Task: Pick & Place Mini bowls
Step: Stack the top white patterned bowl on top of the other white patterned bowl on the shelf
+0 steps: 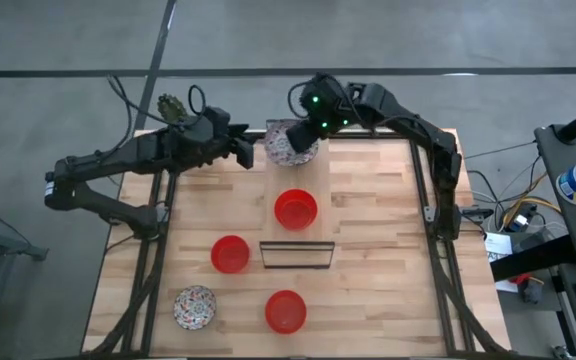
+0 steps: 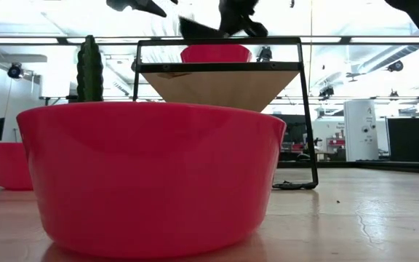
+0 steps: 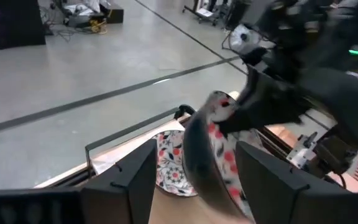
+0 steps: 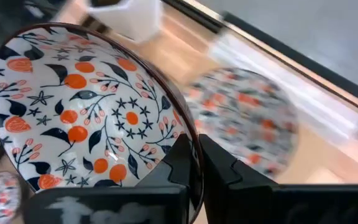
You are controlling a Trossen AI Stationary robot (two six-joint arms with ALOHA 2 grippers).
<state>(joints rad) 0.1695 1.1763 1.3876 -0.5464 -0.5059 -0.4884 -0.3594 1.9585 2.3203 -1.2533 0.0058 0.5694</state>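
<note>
Setting: pale wooden table (image 1: pixel 388 250) carrying a black-framed raised wooden shelf (image 1: pixel 298 175), grey floor beyond.
Right gripper (image 4: pixel 194 158): pinching the rim of a white mini bowl with red-and-dark speckled pattern (image 4: pixel 86 106), tilted, above the shelf's far end.
Below it: a second patterned mini bowl (image 4: pixel 244 118) already on the shelf.
Left gripper (image 3: pixel 191 180): fingers spread, waiting just beside.
Done: one glossy red mini bowl (image 1: pixel 295 209) on the shelf too.
Left, I judge: two red bowls (image 1: pixel 230 254) and one patterned bowl (image 1: pixel 194 306) on the table.
</note>
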